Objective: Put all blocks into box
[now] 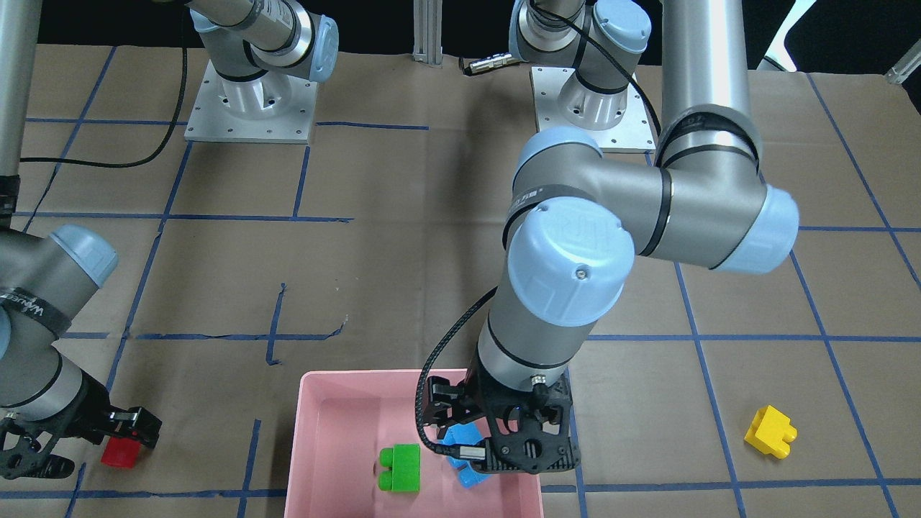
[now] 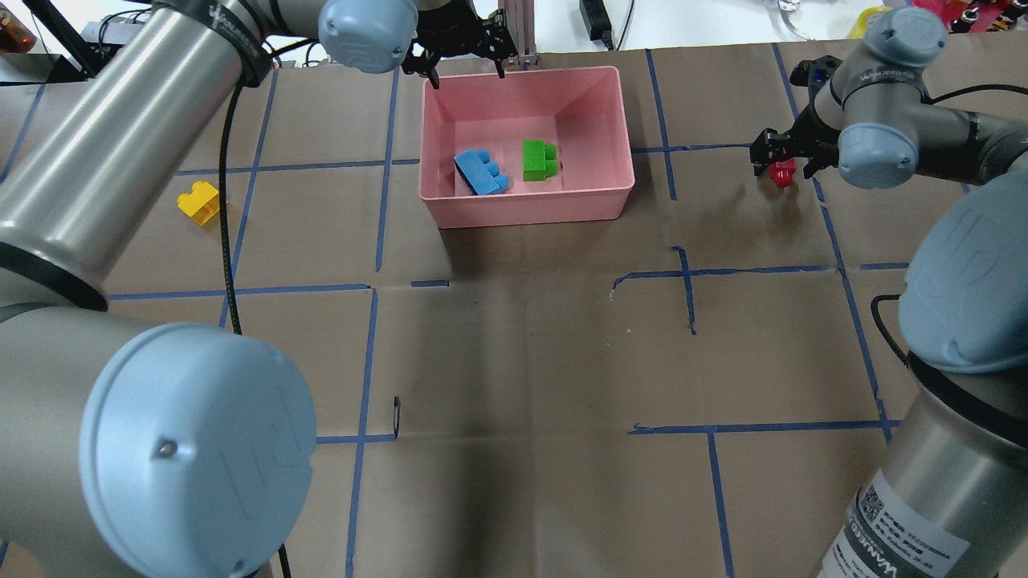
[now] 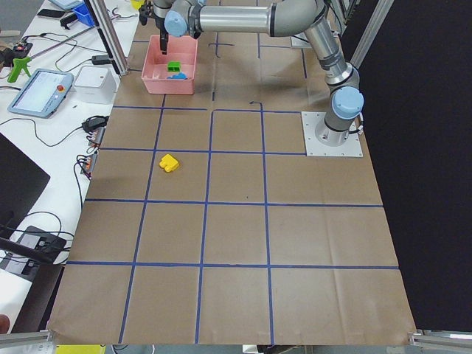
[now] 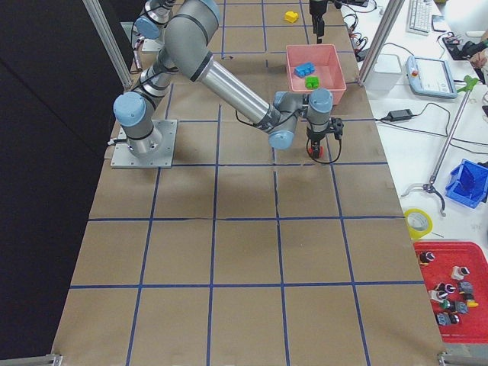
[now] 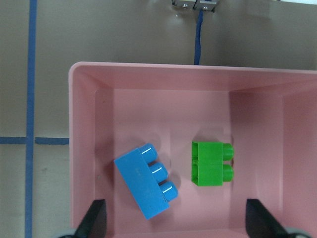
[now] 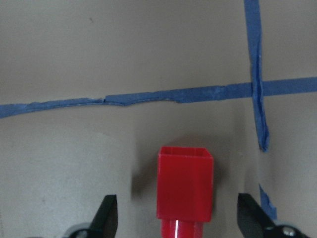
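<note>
Table [image 3: 236, 243] is wrapped in brown paper with a blue tape grid [image 3: 209, 203] laid over it. There's a black backdrop [image 3: 428, 184] along one long side. A white bench [image 3: 59, 184] runs along the other, cluttered with a teach pendant [image 4: 435, 76], cables, a blue bin [image 4: 469, 183] and a red tray [image 4: 457, 293] of small parts. Lighting's bright and even.

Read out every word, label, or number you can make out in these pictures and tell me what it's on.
"WANUEE", ending unclear: black band on the right arm's grey wrist.
"WANUEE", smaller lines blurred: white QR-code sticker on the right arm's grey tube.
White print on the left arm's black wrist band: too small to read.
Shallow pink plastic box: no text.
</note>
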Tool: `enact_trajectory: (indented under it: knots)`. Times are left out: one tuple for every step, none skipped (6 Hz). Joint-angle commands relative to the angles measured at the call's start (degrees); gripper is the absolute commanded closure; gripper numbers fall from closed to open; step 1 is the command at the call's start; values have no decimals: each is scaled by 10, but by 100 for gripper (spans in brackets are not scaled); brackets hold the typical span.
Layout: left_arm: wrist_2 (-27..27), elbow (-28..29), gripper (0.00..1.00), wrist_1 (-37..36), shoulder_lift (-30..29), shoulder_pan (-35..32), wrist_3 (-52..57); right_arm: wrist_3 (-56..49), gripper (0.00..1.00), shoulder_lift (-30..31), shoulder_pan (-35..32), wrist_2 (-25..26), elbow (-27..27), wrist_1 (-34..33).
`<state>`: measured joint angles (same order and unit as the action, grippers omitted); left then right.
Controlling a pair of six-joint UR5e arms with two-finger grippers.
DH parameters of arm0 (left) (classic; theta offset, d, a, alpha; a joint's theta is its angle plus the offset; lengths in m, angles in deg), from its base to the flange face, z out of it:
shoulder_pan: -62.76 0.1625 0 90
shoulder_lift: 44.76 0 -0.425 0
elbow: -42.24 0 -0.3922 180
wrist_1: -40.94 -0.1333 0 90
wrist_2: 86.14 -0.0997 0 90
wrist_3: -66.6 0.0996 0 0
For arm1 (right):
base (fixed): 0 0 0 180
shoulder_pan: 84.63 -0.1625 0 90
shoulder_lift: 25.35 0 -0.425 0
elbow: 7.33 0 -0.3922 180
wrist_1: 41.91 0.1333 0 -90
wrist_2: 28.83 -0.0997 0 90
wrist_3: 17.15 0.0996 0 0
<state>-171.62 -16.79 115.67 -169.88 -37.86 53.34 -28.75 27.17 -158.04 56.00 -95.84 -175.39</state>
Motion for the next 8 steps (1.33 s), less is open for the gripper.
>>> enact_trajectory:
  knots:
    - [2,-8,0,94,74,46,37,0,35,-3,0,22,-1,1]
    - [2,-23,1,133,99,84,75,1,58,-2,-1,24,-1,3]
    - [0,-46,1,141,112,126,142,3,84,0,-1,24,-1,7]
    - [0,-59,1,141,115,179,214,3,91,15,-1,24,-1,12]
    - [0,-60,0,146,114,219,270,3,91,52,-2,24,-1,52]
    - [-40,-59,1,144,103,256,330,2,91,91,-2,20,-1,82]
    - [-47,-58,1,136,90,287,400,1,90,121,-7,11,1,105]
    - [-47,-48,1,134,68,307,499,3,90,151,-31,-13,22,165]
